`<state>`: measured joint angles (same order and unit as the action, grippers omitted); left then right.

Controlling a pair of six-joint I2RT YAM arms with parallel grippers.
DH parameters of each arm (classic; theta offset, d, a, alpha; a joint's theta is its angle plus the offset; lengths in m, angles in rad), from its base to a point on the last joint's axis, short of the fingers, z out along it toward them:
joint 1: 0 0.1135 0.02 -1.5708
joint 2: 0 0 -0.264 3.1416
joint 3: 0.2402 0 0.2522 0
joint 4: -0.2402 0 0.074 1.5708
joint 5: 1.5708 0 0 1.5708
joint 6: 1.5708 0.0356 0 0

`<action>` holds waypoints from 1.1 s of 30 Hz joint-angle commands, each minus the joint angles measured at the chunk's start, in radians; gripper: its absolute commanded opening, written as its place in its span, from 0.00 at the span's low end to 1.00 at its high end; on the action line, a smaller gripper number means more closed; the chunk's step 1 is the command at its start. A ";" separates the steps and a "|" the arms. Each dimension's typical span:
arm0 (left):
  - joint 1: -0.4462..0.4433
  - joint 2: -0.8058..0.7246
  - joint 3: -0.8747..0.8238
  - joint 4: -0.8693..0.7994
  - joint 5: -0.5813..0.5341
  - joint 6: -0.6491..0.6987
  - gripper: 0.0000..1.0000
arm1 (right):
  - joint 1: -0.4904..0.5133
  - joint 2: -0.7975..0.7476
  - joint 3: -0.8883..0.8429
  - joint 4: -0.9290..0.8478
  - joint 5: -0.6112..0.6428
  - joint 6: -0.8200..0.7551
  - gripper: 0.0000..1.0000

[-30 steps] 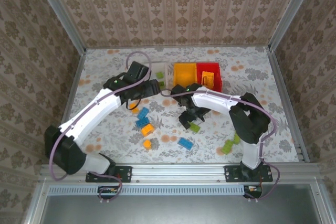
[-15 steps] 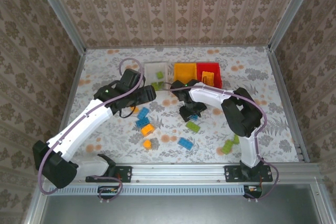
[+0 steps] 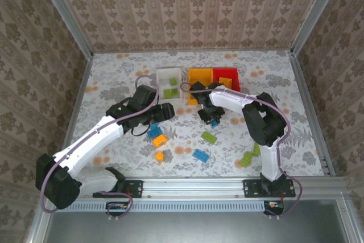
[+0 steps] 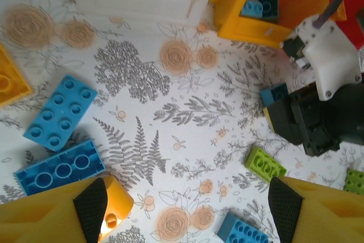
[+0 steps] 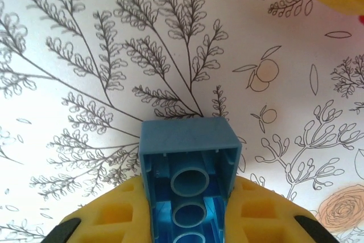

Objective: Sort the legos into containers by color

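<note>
My right gripper is shut on a blue lego, hollow underside toward the wrist camera, just in front of the yellow-orange container. My left gripper stands open over the table with nothing between its fingers. Round it lie two blue legos, an orange one and a green one. The white container holds green legos. A blue lego lies in the yellow-orange container. The red container stands furthest right.
More legos lie loose nearer the front: orange, blue, green and green. The three containers sit side by side at the back. The two grippers are close together in mid-table.
My right gripper has shifted toward the containers and shut on the blue lego. My left gripper has drawn back from the white container toward the near side, staying open.
</note>
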<state>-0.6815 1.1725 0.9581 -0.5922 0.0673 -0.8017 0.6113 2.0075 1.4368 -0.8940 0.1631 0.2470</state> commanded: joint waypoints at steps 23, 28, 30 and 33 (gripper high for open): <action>-0.026 0.161 0.215 0.156 -0.014 0.128 0.79 | -0.181 0.360 0.805 -0.116 -0.300 0.329 0.25; -0.017 0.162 0.233 0.056 -0.075 0.126 0.79 | -0.183 0.372 0.816 -0.127 -0.301 0.342 0.39; -0.016 0.159 0.232 0.039 -0.080 0.126 0.79 | -0.183 0.365 0.815 -0.129 -0.298 0.342 0.45; -0.015 0.154 0.231 0.022 -0.093 0.121 0.79 | -0.183 0.341 0.815 -0.134 -0.289 0.344 0.50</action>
<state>-0.6998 1.3312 1.1656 -0.5098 0.0113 -0.6983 0.4236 2.3783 2.2189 -0.9775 -0.1173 0.5804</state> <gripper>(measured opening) 0.790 0.491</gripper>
